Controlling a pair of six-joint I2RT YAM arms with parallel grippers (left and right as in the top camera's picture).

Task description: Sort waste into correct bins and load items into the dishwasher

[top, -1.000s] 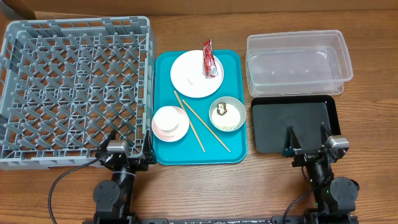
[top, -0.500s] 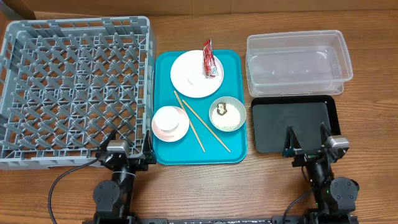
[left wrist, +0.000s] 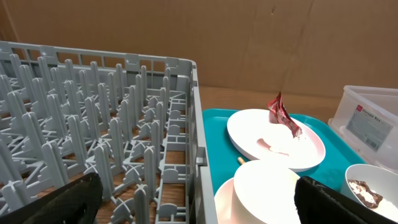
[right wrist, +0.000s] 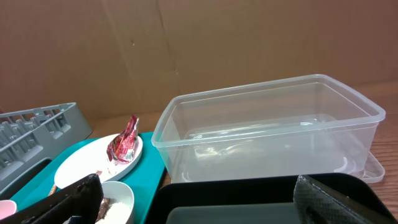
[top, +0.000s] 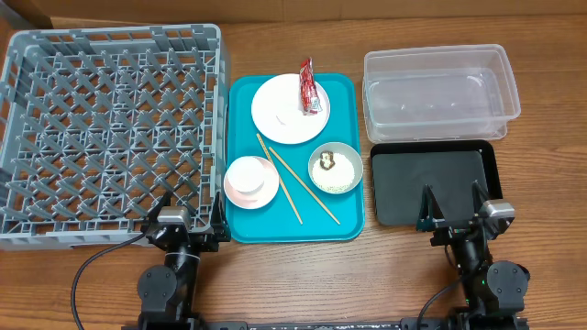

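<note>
A red-and-white snack wrapper (top: 310, 88) lies on the white plate (top: 282, 108) at the back of a teal tray (top: 347, 92). A grey-green bowl (top: 336, 168) holds rice and a brown lump (top: 326, 164). A small white cup (top: 248, 174) stands in the pinkish-white bowl (top: 251, 183). Two chopsticks (top: 290, 186) lie between the bowls. The grey dish rack (top: 110, 137) is at the left. The clear tub (top: 440, 90) and black tray (top: 433, 185) are at the right. My left gripper (top: 188, 216) is open at the rack's front right corner. My right gripper (top: 453, 207) is open over the black tray's front edge.
The teal tray sits between the rack and the bins. In the left wrist view the rack wall (left wrist: 198, 143) is just left of the cup (left wrist: 264, 186). A brown cardboard wall (right wrist: 186, 43) stands behind the table.
</note>
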